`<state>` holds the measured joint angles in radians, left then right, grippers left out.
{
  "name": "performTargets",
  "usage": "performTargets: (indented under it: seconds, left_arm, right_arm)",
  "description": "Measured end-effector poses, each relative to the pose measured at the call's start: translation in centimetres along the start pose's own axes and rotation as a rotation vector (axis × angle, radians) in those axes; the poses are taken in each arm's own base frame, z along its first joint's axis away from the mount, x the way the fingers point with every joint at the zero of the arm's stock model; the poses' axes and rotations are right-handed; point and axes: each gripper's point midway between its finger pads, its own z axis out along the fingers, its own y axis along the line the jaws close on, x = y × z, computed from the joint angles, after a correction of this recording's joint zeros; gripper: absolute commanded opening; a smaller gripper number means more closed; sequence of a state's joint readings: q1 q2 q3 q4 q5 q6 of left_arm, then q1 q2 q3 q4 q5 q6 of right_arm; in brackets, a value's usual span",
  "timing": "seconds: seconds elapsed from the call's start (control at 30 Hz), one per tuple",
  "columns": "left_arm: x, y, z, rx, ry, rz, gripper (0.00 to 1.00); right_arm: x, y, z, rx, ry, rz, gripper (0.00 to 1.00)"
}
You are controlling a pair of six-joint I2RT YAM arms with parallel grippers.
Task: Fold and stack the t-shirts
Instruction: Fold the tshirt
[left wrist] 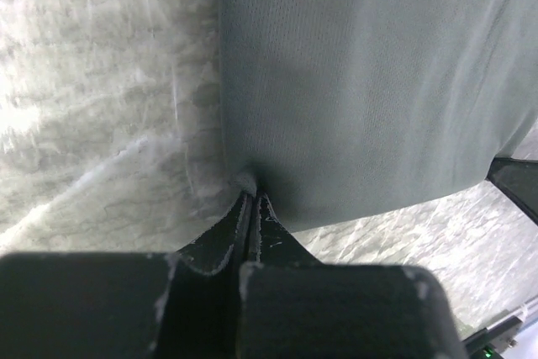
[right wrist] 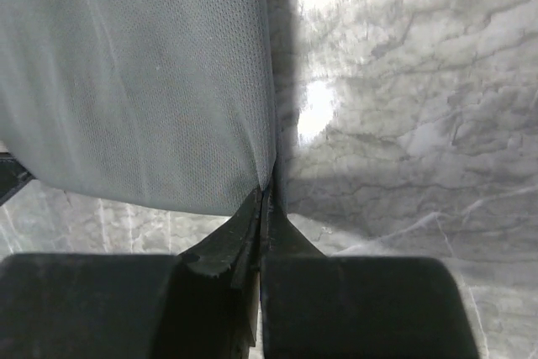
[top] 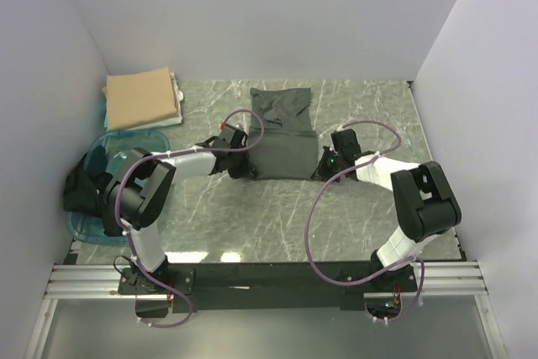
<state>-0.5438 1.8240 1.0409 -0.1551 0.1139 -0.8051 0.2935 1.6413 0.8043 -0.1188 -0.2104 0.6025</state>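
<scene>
— Grey shirt point(top: 284, 145), seen from above?
— Flat on the table point(top: 378, 124), long axis running away from me.
— Left wrist?
— My left pincer point(left wrist: 255, 197) is clamped on its left edge.
— Right wrist?
— My right pincer point(right wrist: 267, 195) is clamped on its right edge.

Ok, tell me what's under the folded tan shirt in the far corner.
A white edge shows along the right side of the tan shirt, so something white lies beneath. The shirt covers the rest; what it is cannot be told.
</scene>
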Motion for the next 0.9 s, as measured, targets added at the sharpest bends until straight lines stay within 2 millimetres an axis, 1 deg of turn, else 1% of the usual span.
performTargets:
  seconds: [0.07, 0.1, 0.17, 0.3, 0.43, 0.5, 0.57, 0.67, 0.73, 0.8, 0.9]
  left_arm:
    - [0.4, 0.0, -0.2, 0.002, -0.009, 0.01, 0.01]
    - [0.8, 0.0, -0.5, 0.001, -0.013, 0.017, 0.01]
    - [2.1, 0.3, -1.2, -0.007, -0.009, 0.037, 0.01]
    - [5.3, 0.5, -3.1, 0.003, 0.008, 0.079, 0.01]
    - [8.5, 1.0, -6.1, 0.013, 0.014, 0.089, 0.01]
    - [9.8, 1.1, -7.7, 0.015, 0.004, 0.085, 0.01]
    - [11.1, 0.6, -9.3, 0.047, -0.004, 0.087, 0.01]
    - [12.8, 0.0, -11.2, 0.109, -0.002, 0.092, 0.01]
    - [13.5, -0.3, -12.5, 0.15, -0.006, 0.084, 0.01]
    - [13.7, -0.6, -13.8, 0.19, -0.021, 0.066, 0.01]
    - [12.8, -1.1, -15.3, 0.227, -0.071, 0.035, 0.01]
  right_arm:
    - [0.3, 0.0, -0.2, -0.013, -0.004, -0.001, 0.0]
    - [0.8, -0.3, -0.5, -0.015, 0.0, -0.001, 0.0]
    - [1.7, -0.6, -1.1, -0.021, 0.009, 0.0, 0.0]
    - [4.4, -1.5, -2.7, -0.033, 0.038, -0.007, 0.0]
    - [7.7, -2.1, -4.8, -0.045, 0.061, -0.031, 0.0]
    - [9.0, -2.4, -5.9, -0.055, 0.06, -0.038, 0.0]
    - [10.2, -2.2, -7.2, -0.082, 0.05, -0.049, 0.0]
    - [11.7, -1.5, -9.1, -0.124, 0.038, -0.065, 0.0]
    - [12.1, -0.5, -10.5, -0.169, 0.019, -0.079, 0.0]
    - [12.1, 0.2, -11.7, -0.211, -0.011, -0.09, 0.0]
    - [11.4, 0.4, -12.8, -0.227, -0.068, -0.086, 0.0]
